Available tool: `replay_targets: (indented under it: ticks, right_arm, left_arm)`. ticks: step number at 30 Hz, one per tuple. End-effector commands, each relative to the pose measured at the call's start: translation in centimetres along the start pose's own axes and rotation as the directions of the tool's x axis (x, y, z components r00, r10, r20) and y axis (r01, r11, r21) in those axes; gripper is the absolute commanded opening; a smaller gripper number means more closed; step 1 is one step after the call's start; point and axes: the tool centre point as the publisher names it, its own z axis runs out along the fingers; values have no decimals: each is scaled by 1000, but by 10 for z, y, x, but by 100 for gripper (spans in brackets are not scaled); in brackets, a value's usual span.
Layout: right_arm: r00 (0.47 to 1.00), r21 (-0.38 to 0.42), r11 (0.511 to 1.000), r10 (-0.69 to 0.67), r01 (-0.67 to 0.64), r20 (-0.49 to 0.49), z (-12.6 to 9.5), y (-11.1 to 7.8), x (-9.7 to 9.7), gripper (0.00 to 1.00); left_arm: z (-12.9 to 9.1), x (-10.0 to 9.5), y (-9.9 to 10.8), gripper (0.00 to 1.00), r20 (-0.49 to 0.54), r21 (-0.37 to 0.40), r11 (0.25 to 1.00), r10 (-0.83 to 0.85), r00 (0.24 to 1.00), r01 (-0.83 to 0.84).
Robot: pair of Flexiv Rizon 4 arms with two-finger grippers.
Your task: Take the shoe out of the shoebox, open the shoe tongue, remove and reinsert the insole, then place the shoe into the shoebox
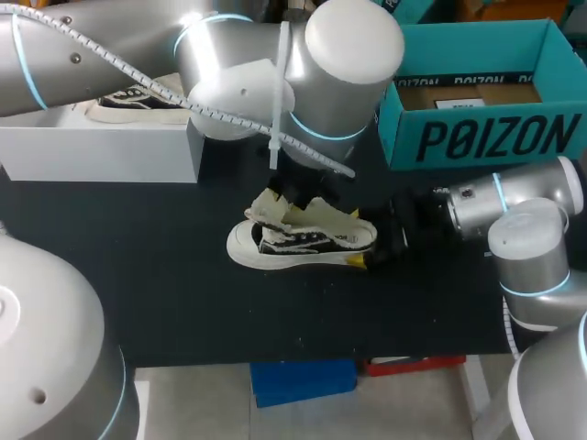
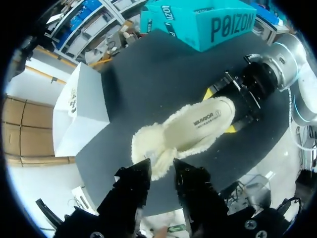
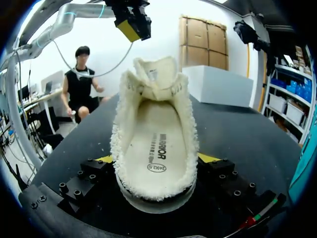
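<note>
Mid-frame on the counter (image 1: 138,275), the shoe (image 1: 303,243) lies toe left, heel right. The right gripper (image 3: 156,158) clamps its heel; the left gripper (image 2: 162,179), released, hangs nearer the tongue (image 3: 156,74).

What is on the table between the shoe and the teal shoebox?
Nothing. In the left wrist view, only bare black table lies between the shoe and the teal shoebox.

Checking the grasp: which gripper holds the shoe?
The right gripper, shut on the heel of the shoe from both sides; the left gripper hangs open above the tongue.
</note>
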Motion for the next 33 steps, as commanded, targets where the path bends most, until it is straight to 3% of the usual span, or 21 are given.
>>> replay_targets:
  ticks: [1, 11, 14, 18, 29, 33]
  right_arm:
    - [1000, 1, 1000, 1, -1, 1, 3, -4, -1, 0]
    - [1000, 1, 1000, 1, -1, 1, 3, -4, -1, 0]
    - [1000, 1, 1000, 1, -1, 1, 3, -4, -1, 0]
    - [1000, 1, 1000, 1, -1, 1, 3, -4, -1, 0]
    - [1000, 1, 1000, 1, -1, 1, 3, -4, -1, 0]
    - [1000, 1, 1000, 1, -1, 1, 3, -4, -1, 0]
  left_arm:
    - [3, -7, 6, 0, -360, 378, 792, 602, 712, -479]
    - [3, -7, 6, 0, -360, 378, 792, 602, 712, -479]
    - [4, 3, 13, 0, -421, 429, 642, 764, 488, -635]
    - [6, 3, 5, 0, -512, 449, 600, 780, 359, -662]
    - [16, 2, -17, 0, -647, 450, 458, 759, 73, -767]
    - [19, 5, -18, 0, -634, 362, 397, 769, 90, -844]
